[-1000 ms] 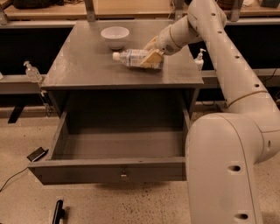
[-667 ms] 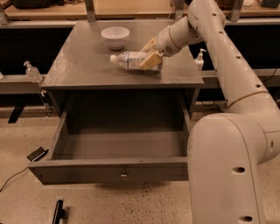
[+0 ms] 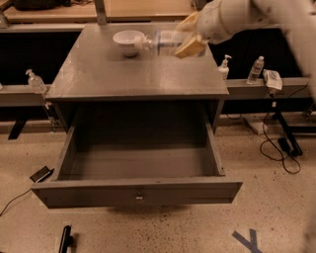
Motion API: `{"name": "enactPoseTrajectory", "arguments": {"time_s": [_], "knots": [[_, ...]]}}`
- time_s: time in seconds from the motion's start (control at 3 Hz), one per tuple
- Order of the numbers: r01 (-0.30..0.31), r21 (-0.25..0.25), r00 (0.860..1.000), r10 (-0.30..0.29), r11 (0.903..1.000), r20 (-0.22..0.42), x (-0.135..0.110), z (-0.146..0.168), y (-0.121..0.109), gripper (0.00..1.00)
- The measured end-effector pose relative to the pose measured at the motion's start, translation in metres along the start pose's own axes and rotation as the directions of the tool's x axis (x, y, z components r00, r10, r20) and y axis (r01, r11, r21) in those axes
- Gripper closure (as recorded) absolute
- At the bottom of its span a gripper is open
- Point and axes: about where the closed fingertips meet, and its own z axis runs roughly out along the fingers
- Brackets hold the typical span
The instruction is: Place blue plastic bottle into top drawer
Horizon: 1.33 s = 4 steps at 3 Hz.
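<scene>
- Speckled tan floor [image 3: 256, 197] surrounds the grey table [image 3: 138, 79], which stands against dark shelving.
- Above the table's back right corner, the gripper [image 3: 185, 35] is clamped on the blue plastic bottle [image 3: 165, 42], with one tan finger [image 3: 190, 48] below it and the other above.
- That bottle hangs sideways, its white cap pointing at the white bowl [image 3: 127, 40] at the table's back edge.
- A moment ago the bottle lay on the tabletop nearer the table's middle. Now it sits higher in the view, seemingly lifted off the surface, and its cap has come level with the bowl.
- The blurred white arm [image 3: 247, 15] now reaches in from the table's upper right, and the robot's body no longer fills the space to the table's right.
- Under the tabletop, the top drawer [image 3: 98, 190] stands pulled fully out, as before, its round knob [image 3: 139, 198] facing the camera.
- Right of the table, a pump bottle [image 3: 224, 66] and a small water bottle [image 3: 255, 69] stand on a ledge.
- Left of the table stands another pump bottle [image 3: 35, 81].
</scene>
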Motion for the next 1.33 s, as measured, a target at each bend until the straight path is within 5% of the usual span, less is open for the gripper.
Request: {"name": "enactPoseTrajectory", "arguments": {"time_s": [0.33, 1.0, 1.33], "knots": [[0.006, 0.113, 0.994, 0.007, 0.9935, -0.111, -0.005, -0.073, 0.024, 1.0], [-0.048, -0.023, 0.996, 0.046, 0.9986, -0.079, 0.012, -0.048, 0.074, 1.0], [-0.127, -0.171, 0.992, 0.126, 0.9771, -0.015, 0.023, -0.04, 0.157, 1.0]]}}
